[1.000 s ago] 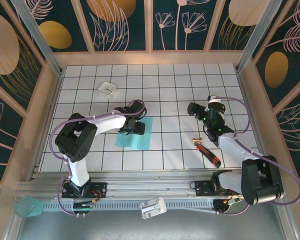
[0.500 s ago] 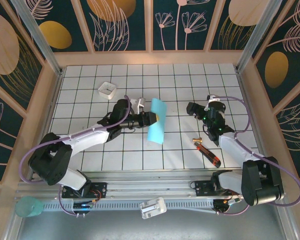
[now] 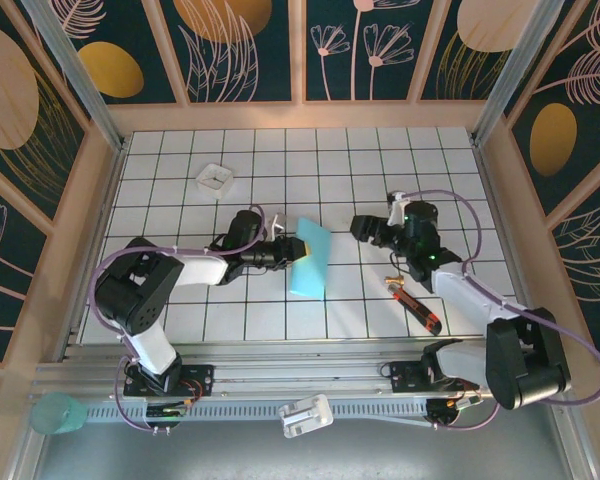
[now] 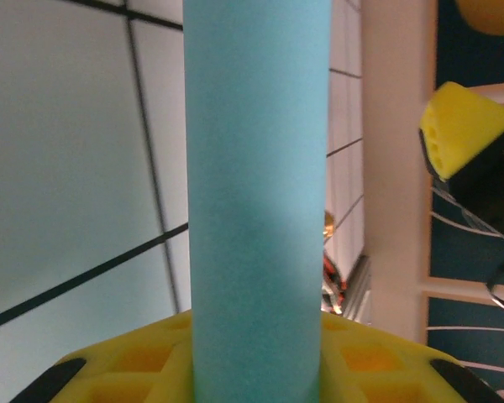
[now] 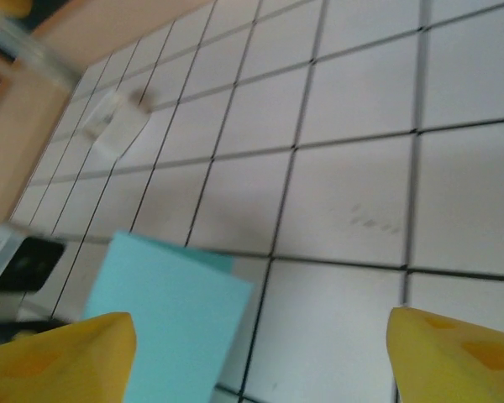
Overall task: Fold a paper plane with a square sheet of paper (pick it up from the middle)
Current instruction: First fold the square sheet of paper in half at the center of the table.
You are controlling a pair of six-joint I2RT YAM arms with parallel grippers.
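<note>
On the overhead camera, the small white tray [image 3: 215, 178] sits toward the far-left corner of the table [image 3: 380, 160], well apart from everything else. Moving right, my left arm [image 3: 195, 268] lies low across the tiles and reaches toward the middle. Its left claw [image 3: 286, 250] is clenched on the square sheet of paper [image 3: 311, 258].

The sheet is at about the middle of the table, a little left of centre. It is gripped at its left side and stands up off the surface rather than lying flat, so from above I see it as a narrow, slightly tilted turquoise strip. I cannot tell whether its near edge touches the tiles. On the left wrist feed the sheet [image 4: 256, 185] rises straight out from between the yellow pads [image 4: 134, 369] as a gently curved band, with the grid tiles behind it.

Across a gap to the right of the sheet, the right claw [image 3: 364, 228] points toward it, near but not touching. That claw is released. On the right wrist feed its two yellow fingertips [image 5: 63, 353] sit at the bottom corners, wide apart with nothing gripped between them. A corner of the sheet [image 5: 164, 323] shows just above the left-hand one.

Further right, the red-and-black pen-like tool [image 3: 416, 305] lies slanted on the table toward the near-right corner, just beside the right arm.
</note>
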